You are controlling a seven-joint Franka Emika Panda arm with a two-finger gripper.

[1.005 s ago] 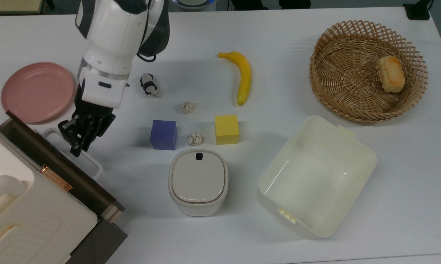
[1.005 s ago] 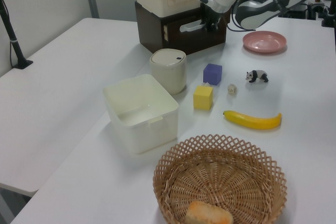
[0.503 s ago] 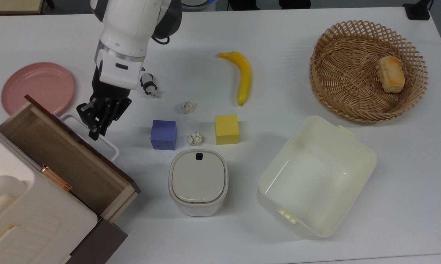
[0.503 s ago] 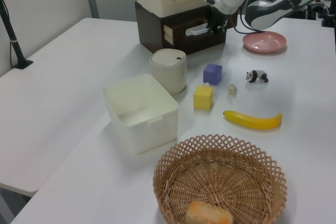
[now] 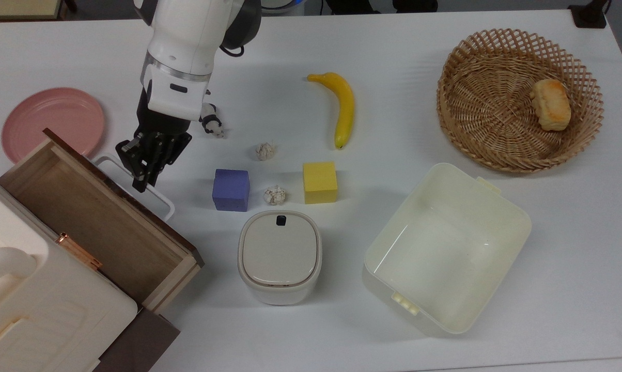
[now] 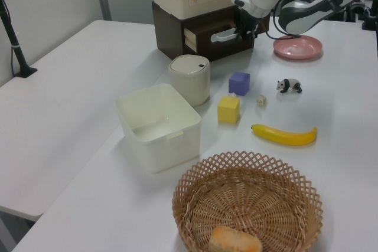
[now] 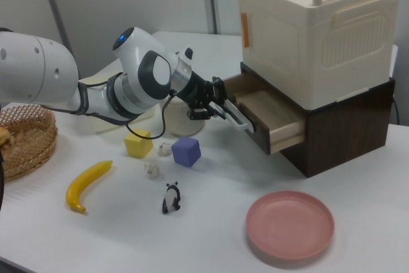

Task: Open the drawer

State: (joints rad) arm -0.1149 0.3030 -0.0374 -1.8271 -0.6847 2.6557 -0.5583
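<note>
The drawer [image 5: 89, 222] stands pulled out of the dark brown base under the cream cabinet [image 5: 37, 310] at the top view's lower left, its light brown inside showing. Its dark front panel carries a white loop handle [image 5: 162, 201]. My gripper [image 5: 143, 173] points down at that handle and is shut on it. In the left view the gripper [image 6: 243, 30] sits at the right end of the handle [image 6: 221, 35]. In the right view the gripper [image 7: 220, 108] holds the handle [image 7: 238, 121] in front of the open drawer [image 7: 271, 113].
A pink plate [image 5: 52, 126] lies beside the drawer. A panda toy [image 5: 210, 120], a purple cube [image 5: 231, 189], a yellow cube [image 5: 320, 182], two paper balls, a banana [image 5: 343, 106], a lidded white bin [image 5: 279, 256], a cream tub [image 5: 445, 248] and a basket [image 5: 517, 98] with bread share the table.
The drawer has slid out from nearly closed to well open. My gripper moved with the handle toward the top view's upper right.
</note>
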